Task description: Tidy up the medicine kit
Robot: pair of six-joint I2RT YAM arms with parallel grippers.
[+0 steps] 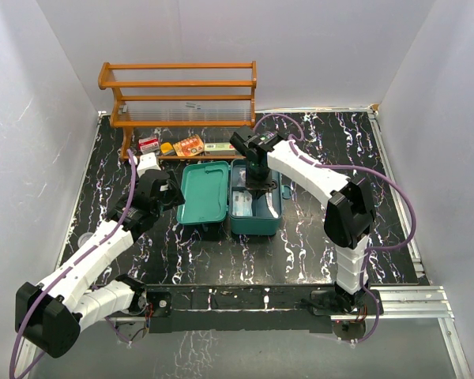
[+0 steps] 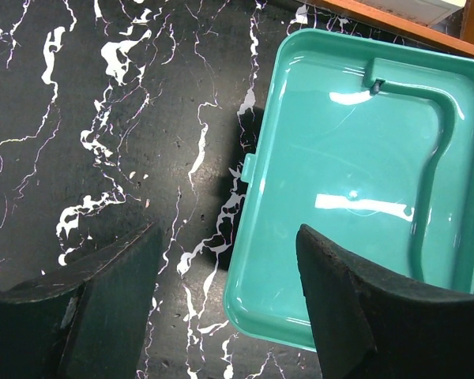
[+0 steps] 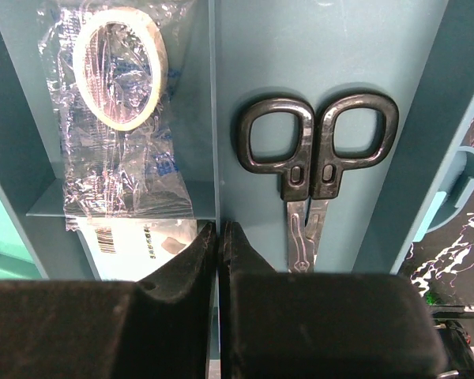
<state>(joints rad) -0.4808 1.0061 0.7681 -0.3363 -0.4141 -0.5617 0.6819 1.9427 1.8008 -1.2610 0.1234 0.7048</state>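
The medicine kit (image 1: 255, 219) lies open near the middle of the table (image 1: 316, 237), its long axis running from the near edge toward the far wall. Its lid (image 1: 204, 192) is folded flat to the left arm's side, hollow face up, and joins the base along one long edge. The latch tab sits on the opposite long side of the base.

In the darker insert, black-handled scissors (image 3: 316, 158) lie along the kit's length in one compartment. A wrapped tape roll (image 3: 120, 67) lies in the next, above a barcoded packet (image 3: 142, 241).

The right gripper (image 3: 220, 233) is closed, its tips at the divider between those compartments; whether it touches or holds the divider I cannot tell. The left gripper (image 2: 225, 245) hangs with its fingers apart and empty over the lid's outer long edge.

The table is black with white marble veining, boxed in by pale walls. An orange wooden rack (image 1: 182, 83) stands at the far edge, with small packages (image 1: 188, 145) beneath it.
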